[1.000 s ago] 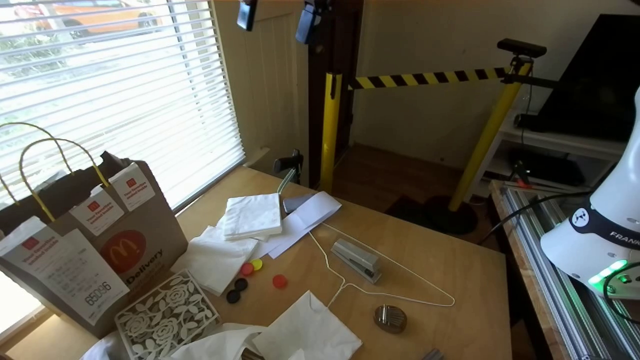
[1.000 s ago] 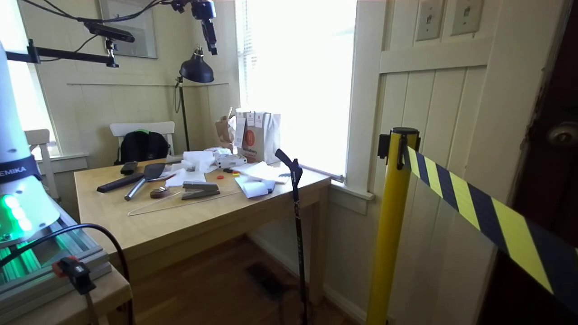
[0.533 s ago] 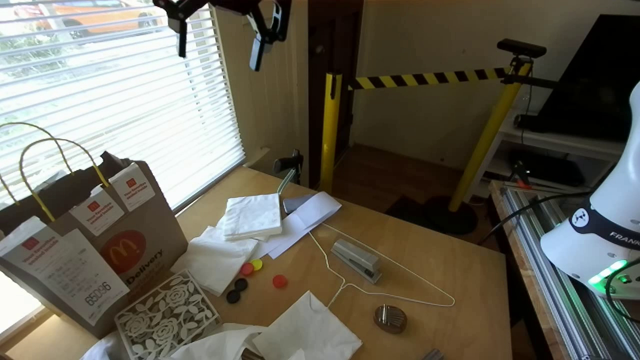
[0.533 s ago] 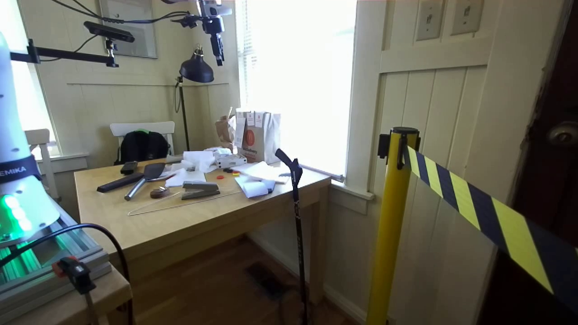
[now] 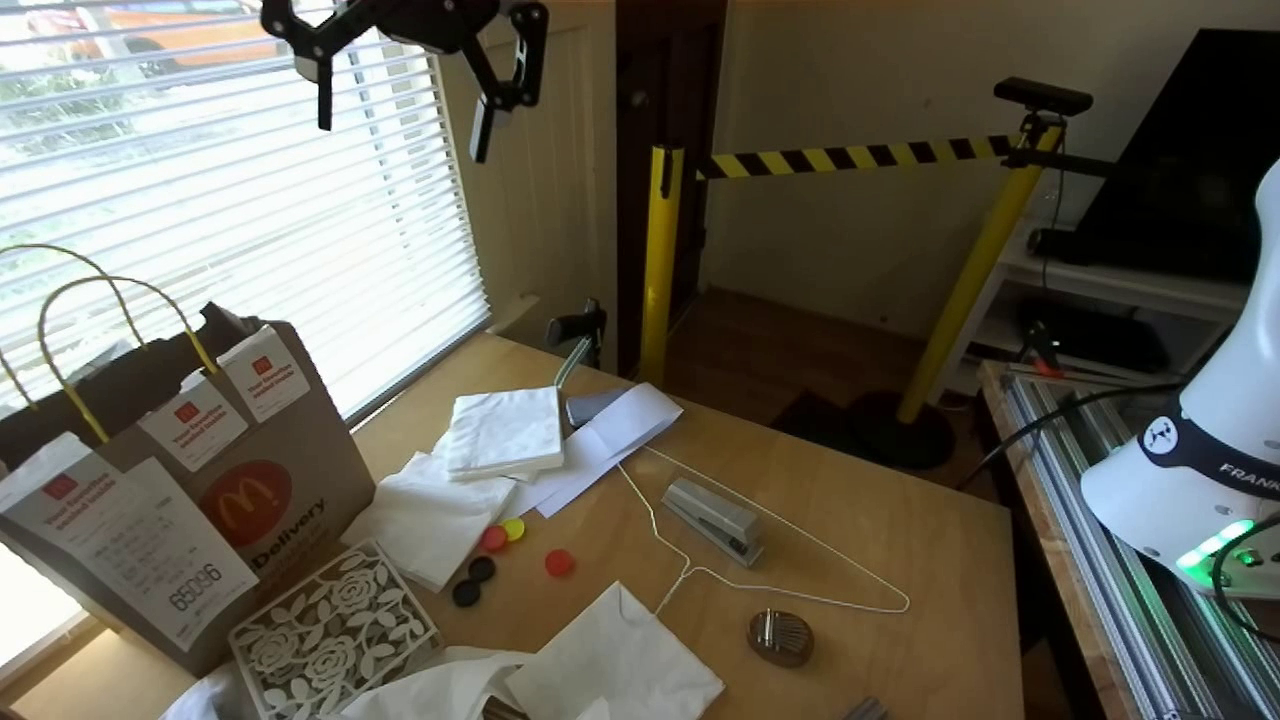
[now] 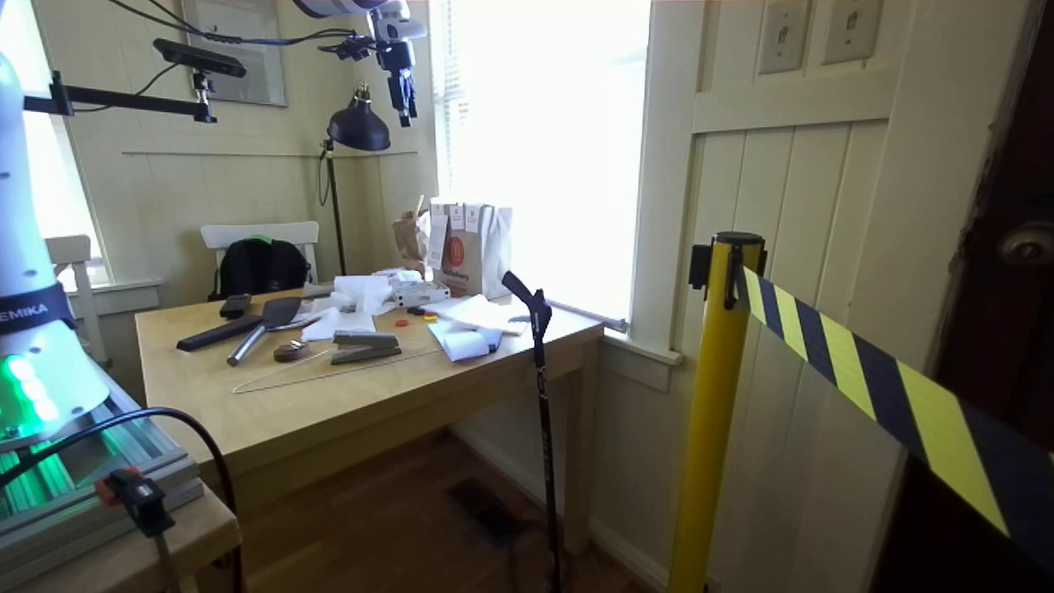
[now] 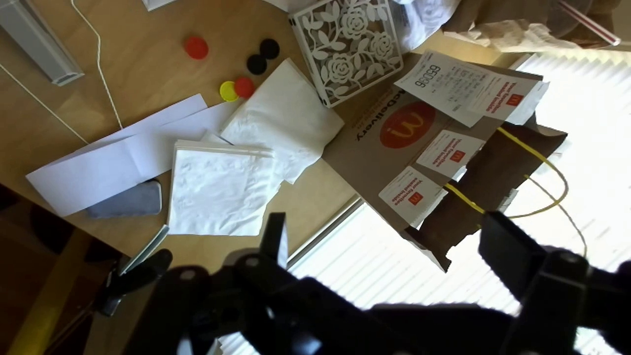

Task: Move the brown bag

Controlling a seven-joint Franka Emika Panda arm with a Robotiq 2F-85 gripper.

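The brown bag [image 5: 318, 455] is a tall kraft-paper bag with yellow looped handles, a round red logo and white labels. It stands upright on the table by the window in both exterior views [image 6: 475, 263]. In the wrist view the bag [image 7: 374, 148] shows from above, at the right of centre, with its top open. My gripper [image 5: 402, 142] is open and empty, in the air well above the table, higher than the bag and off to one side of it. It also shows in an exterior view [image 6: 404, 118] and in the wrist view [image 7: 383, 217].
White napkins [image 5: 505, 430], a white rose-pattern box [image 5: 335, 635], a stapler [image 5: 712, 520], a wire hanger [image 5: 800, 600] and small discs [image 5: 560, 562] lie on the table. A crumpled brown bag [image 6: 408, 235] is behind the tall bag. Window blinds [image 5: 250, 200] are close beside the bag.
My open gripper has come down and across, leftward in an exterior view and slightly rightward in an exterior view from elsewhere. The bag and the table items have not moved.
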